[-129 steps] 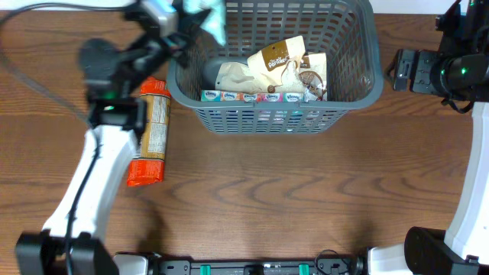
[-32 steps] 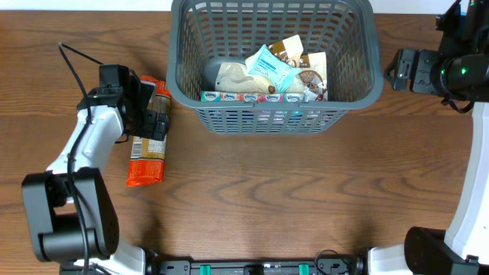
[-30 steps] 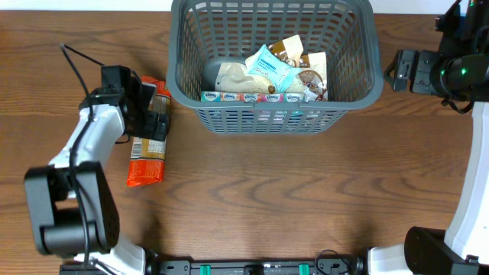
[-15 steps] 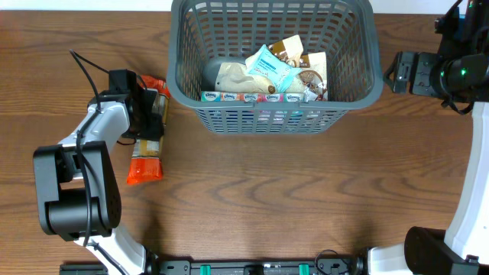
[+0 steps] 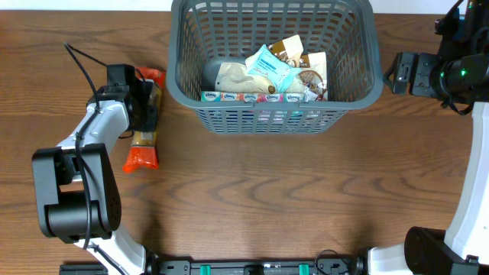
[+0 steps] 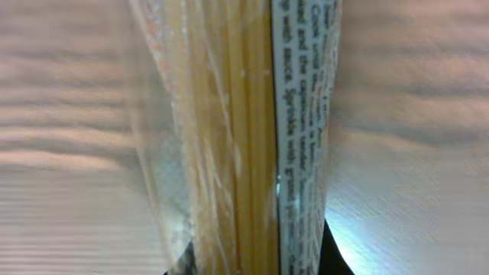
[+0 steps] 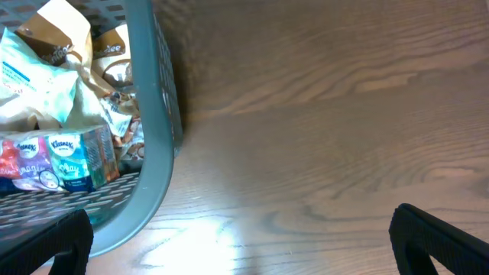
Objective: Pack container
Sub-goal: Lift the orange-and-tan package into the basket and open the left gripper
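Observation:
The container, a dark grey slotted basket (image 5: 275, 118), stands at the back centre and shows in the right wrist view (image 7: 157, 130). It holds a light blue packet (image 5: 269, 69), brown-and-white pouches (image 5: 294, 50) and a row of tissue packs (image 5: 260, 97). Left of it, a long spaghetti packet (image 5: 142, 141) with orange ends lies on the table. My left gripper (image 5: 145, 107) is shut on it; the packet (image 6: 244, 137) fills the gap between the jaws. My right gripper (image 5: 397, 72) is open and empty, right of the basket.
The wooden table (image 5: 306, 191) stretches in front of the basket. The left arm's cable (image 5: 80, 65) loops over the table at the far left. The right arm's forearm shows at the right edge.
The light blue packet, held over the basket before, now lies in it. My left gripper came down and closed on the spaghetti packet, which turned on edge and slid back a little.

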Motion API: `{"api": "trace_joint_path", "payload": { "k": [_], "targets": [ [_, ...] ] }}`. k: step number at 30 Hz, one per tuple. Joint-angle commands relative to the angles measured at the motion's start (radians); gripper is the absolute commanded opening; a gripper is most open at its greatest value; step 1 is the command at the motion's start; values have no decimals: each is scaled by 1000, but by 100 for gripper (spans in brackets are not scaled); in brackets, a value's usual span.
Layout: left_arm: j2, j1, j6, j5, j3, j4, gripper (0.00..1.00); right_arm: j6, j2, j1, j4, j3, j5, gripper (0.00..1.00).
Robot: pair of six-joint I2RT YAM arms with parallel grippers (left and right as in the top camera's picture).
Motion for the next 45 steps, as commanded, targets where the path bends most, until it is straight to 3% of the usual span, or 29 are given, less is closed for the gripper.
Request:
{"api": "trace_joint_path", "payload": {
  "k": [1,10,19,25,33,38,45],
  "targets": [
    [-116,35,-3,-156,105,67,6,17,-2,8,-5,10,-4,99],
    [-386,87,-2,-119,330,241,6,20,-2,8,-8,10,-4,99],
    [-472,71,-59,310,332,470,6,24,-2,8,-27,10,-4,99],
    [-407,8,-58,815,332,625,6,24,-2,8,-30,10,-4,99],
    [-297,-131,-58,1336,332,813,6,24,-2,8,-36,10,-4,99],
    [-260,-202,-58,1518,332,811,6,24,-2,8,-38,10,-4,99],
    [-201,-214,-58,1529,332,788,6,24,-2,8,-49,10,-4,99]
  ]
}}
